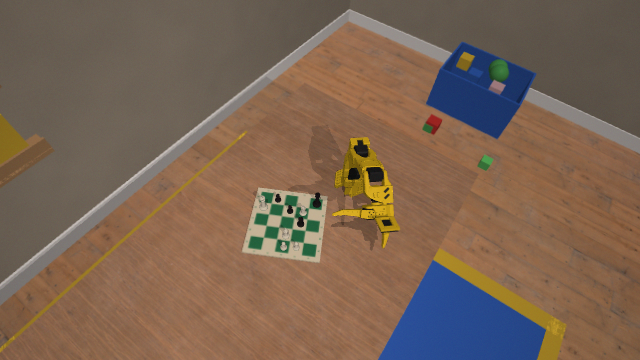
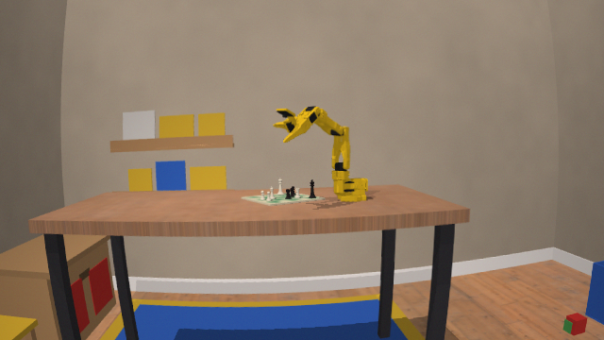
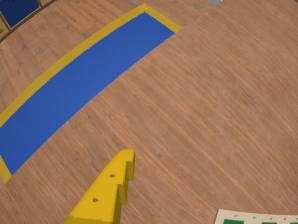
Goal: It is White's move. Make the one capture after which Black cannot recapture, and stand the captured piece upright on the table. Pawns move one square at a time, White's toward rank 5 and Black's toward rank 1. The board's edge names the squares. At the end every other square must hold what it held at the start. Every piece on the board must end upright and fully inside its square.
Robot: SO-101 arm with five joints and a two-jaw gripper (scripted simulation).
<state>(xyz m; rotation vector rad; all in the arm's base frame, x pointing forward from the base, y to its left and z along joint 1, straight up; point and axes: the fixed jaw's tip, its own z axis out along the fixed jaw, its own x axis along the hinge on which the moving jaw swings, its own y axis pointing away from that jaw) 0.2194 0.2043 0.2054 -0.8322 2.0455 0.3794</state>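
Note:
A small green and cream chessboard (image 1: 285, 225) lies on the wooden table beside the yellow arm's base (image 1: 356, 172). Several black pieces stand on it, among them a tall one (image 1: 317, 200) at the corner nearest the base and smaller ones (image 1: 300, 221) toward the middle. Several white pieces (image 1: 284, 233) stand among them, with a tall one (image 1: 262, 201) at the far corner. All stand upright. My gripper (image 2: 280, 131) is open and empty, raised high above the table next to the board's edge.
On the floor are a blue bin (image 1: 479, 87) with toys, a red-green cube (image 1: 432, 124), a green cube (image 1: 485, 162) and a blue rug (image 1: 465, 315). A wall shelf (image 2: 172, 143) hangs behind the table.

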